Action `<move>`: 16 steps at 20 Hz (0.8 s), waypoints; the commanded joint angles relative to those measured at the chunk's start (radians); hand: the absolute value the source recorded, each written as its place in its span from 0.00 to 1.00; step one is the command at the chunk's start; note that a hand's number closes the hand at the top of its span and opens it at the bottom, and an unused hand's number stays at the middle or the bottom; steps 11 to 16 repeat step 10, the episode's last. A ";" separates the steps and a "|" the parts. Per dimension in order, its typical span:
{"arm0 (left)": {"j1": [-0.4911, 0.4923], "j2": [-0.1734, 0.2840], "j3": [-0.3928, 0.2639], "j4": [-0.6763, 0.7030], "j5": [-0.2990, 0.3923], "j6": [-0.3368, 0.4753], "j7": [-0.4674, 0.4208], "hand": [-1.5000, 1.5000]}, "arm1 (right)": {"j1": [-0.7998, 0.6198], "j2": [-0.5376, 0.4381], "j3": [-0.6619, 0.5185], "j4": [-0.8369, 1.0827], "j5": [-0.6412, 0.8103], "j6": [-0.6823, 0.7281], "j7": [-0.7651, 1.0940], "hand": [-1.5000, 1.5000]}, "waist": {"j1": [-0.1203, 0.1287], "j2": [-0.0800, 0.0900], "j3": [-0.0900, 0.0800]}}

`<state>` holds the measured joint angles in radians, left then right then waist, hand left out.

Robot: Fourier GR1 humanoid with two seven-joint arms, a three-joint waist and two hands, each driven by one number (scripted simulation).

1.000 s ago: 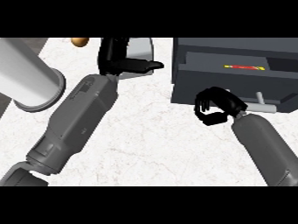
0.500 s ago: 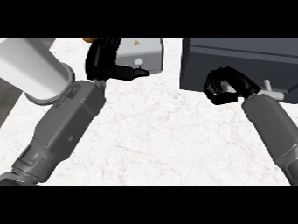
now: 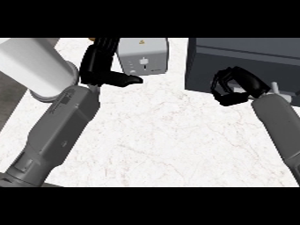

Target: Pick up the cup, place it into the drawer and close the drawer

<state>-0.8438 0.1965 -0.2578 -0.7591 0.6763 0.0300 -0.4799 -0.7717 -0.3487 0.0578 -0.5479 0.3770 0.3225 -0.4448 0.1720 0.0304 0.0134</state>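
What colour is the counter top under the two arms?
The counter top is white marble with faint veins, best seen in the head view.

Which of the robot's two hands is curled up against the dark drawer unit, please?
The right hand, fingers curled at the dark drawer unit; the left hand is beside the toaster.

White marbled counter (image 3: 159, 132), dark grey drawer unit (image 3: 256, 57), black hands.

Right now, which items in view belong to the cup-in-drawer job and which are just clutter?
Job:
- dark drawer unit, far right, front looks shut
- right hand, fingers curled, at the unit's front
- cup: not visible

Lying about:
- small grey appliance at the back
- large white cylinder, far left
- left hand, idle beside the appliance
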 commanded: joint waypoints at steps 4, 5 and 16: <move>0.015 0.031 0.010 -0.026 0.018 -0.043 0.017 0.00 | -0.172 -0.132 -0.103 0.018 -0.030 -0.050 0.074 1.00 | 0.049 0.018 -0.010; 0.019 0.024 0.010 -0.027 0.017 -0.040 0.009 0.00 | -0.175 -0.129 -0.106 0.014 -0.034 -0.053 0.084 1.00 | 0.050 0.019 -0.011; 0.034 0.019 0.001 -0.040 0.012 -0.046 0.002 0.00 | -0.156 -0.133 -0.113 -0.004 -0.054 -0.027 0.089 1.00 | 0.052 0.022 -0.009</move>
